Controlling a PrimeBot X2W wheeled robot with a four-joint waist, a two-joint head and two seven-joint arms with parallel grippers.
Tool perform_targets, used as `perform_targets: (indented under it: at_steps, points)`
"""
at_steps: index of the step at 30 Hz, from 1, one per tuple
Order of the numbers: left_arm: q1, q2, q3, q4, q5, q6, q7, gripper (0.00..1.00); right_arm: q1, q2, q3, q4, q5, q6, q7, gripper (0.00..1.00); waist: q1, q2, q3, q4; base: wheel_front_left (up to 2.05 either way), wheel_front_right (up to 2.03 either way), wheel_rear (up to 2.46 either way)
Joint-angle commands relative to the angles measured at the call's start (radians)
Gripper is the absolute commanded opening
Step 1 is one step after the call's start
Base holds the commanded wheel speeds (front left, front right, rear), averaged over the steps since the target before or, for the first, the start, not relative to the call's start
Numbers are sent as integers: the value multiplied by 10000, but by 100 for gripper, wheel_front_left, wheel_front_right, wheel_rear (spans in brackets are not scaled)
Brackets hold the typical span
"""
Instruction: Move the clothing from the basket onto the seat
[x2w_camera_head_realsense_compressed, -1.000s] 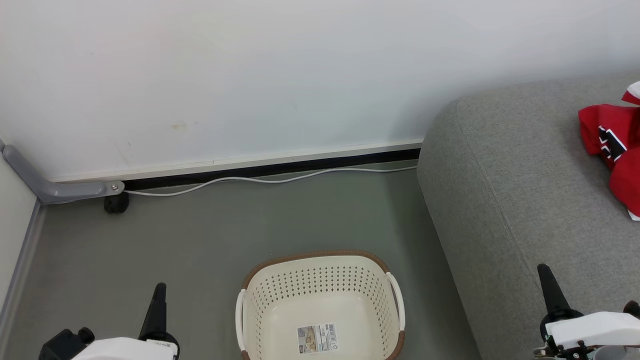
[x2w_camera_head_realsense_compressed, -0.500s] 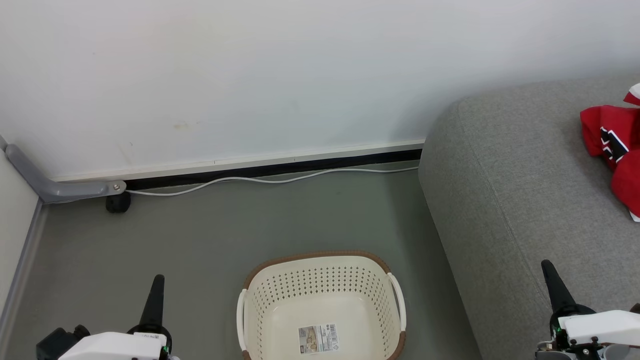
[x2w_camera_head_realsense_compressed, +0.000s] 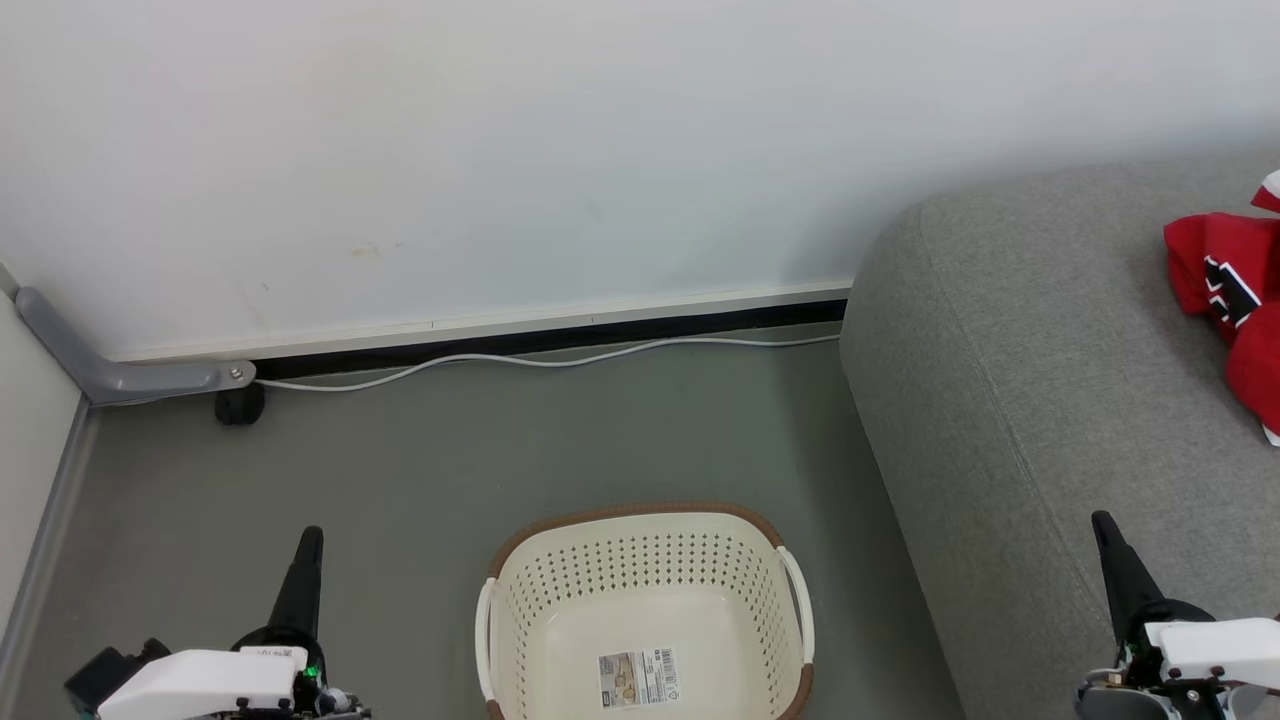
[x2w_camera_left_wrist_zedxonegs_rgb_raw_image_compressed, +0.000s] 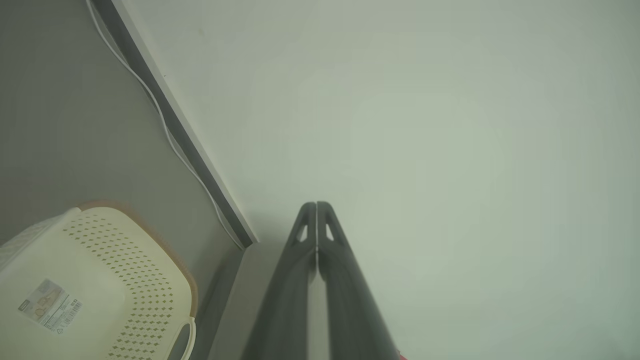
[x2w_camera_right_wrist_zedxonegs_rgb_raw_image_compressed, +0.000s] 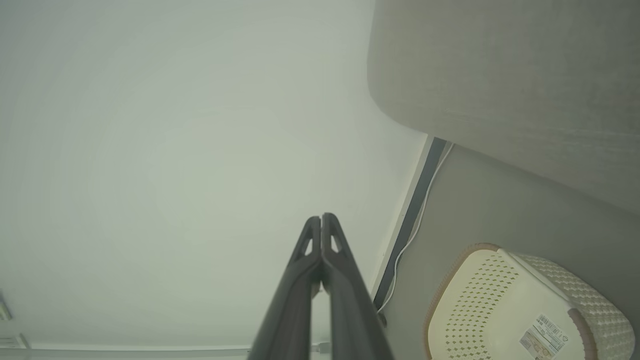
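The cream perforated basket with a brown rim stands on the floor at bottom centre, holding nothing but its label sticker; it also shows as the basket and the basket in the wrist views. The red clothing lies on the grey seat at the right edge, partly cut off. My left gripper is shut at the lower left over the floor, its fingers pressed together. My right gripper is shut at the lower right over the seat's front, fingers touching.
A white wall runs across the back with a dark baseboard and a white cable along the floor. A grey bracket and a black foot sit in the left corner. Grey floor surrounds the basket.
Both grippers have drawn slightly higher and outward in the head view, the left one leftward, the right one rightward. The basket and the clothing have stayed put.
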Motion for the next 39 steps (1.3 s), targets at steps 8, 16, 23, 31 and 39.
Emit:
perform_targets:
  at_steps: [8, 16, 23, 31, 39]
  points:
    - [-788, 159, 421, -224, -1027, -210, 270, 0, -462, 5, -63, -462, 947, 15, 341, 0, -1, -1, -6, 22, 0, 0, 0]
    - [-907, 164, 502, -215, -1691, -297, 442, 0, -482, 60, -199, -537, 1562, 16, 515, 0, -1, -1, -11, 39, 0, 0, 0]
    - [-906, 164, 502, -215, -1691, -297, 442, 0, -482, 60, -199, -537, 1562, 16, 515, 0, -1, -1, -11, 39, 0, 0, 0]
    - [-906, 164, 501, -216, -1692, -297, 442, 0, -482, 60, -199, -537, 1562, 16, 515, 0, -1, -1, -11, 39, 0, 0, 0]
    - [-906, 164, 501, -216, -1692, -297, 442, 0, -482, 60, -198, -537, 1563, 16, 515, 0, -1, -1, -11, 39, 0, 0, 0]
